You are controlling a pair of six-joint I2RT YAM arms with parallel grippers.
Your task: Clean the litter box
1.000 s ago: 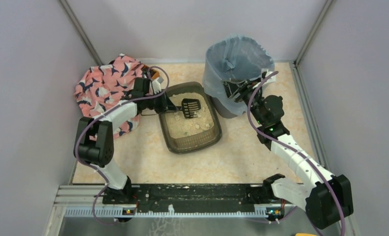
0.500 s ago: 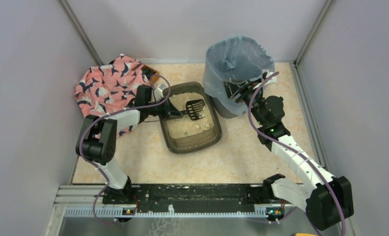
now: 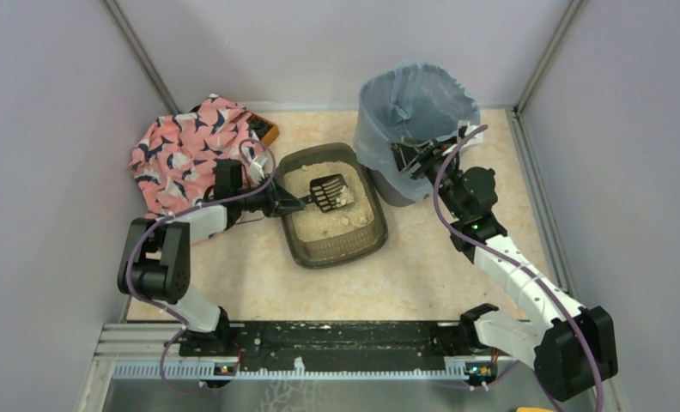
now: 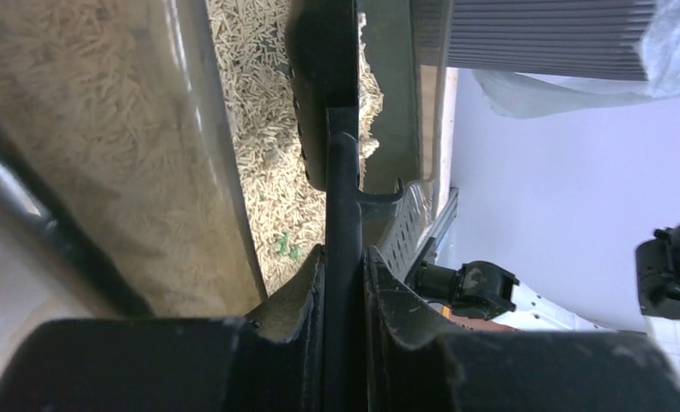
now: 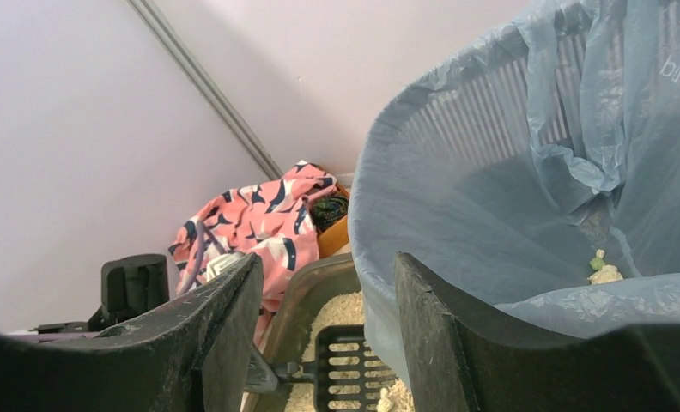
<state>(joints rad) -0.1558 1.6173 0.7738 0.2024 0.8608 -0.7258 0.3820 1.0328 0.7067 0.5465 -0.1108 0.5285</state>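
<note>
The litter box [image 3: 336,251], a dark tray of beige granules, sits mid-table, and its brown wall [image 4: 105,129] fills the left of the left wrist view. My left gripper [image 3: 285,202] [image 4: 345,256] is shut on the thin handle of the black slotted scoop [image 3: 330,193] [image 4: 324,77]. The scoop's head lies low over the granules in the tray's middle. My right gripper [image 3: 409,159] [image 5: 328,266] stands open at the near-left rim of the bag-lined bin [image 3: 414,103] [image 5: 491,172], both fingers outside. Between its fingers I see the scoop [image 5: 345,369].
A pink patterned cloth [image 3: 186,150] lies at the back left, over an orange object [image 3: 268,133]. Pale walls close in the table on three sides. A few pale and green clumps [image 5: 605,270] lie inside the bin liner. The arms' mounting rail [image 3: 319,343] runs along the near edge.
My left arm has swung its elbow out to the left. The scoop has tipped from steep to nearly flat over the granules. The right arm has not moved.
</note>
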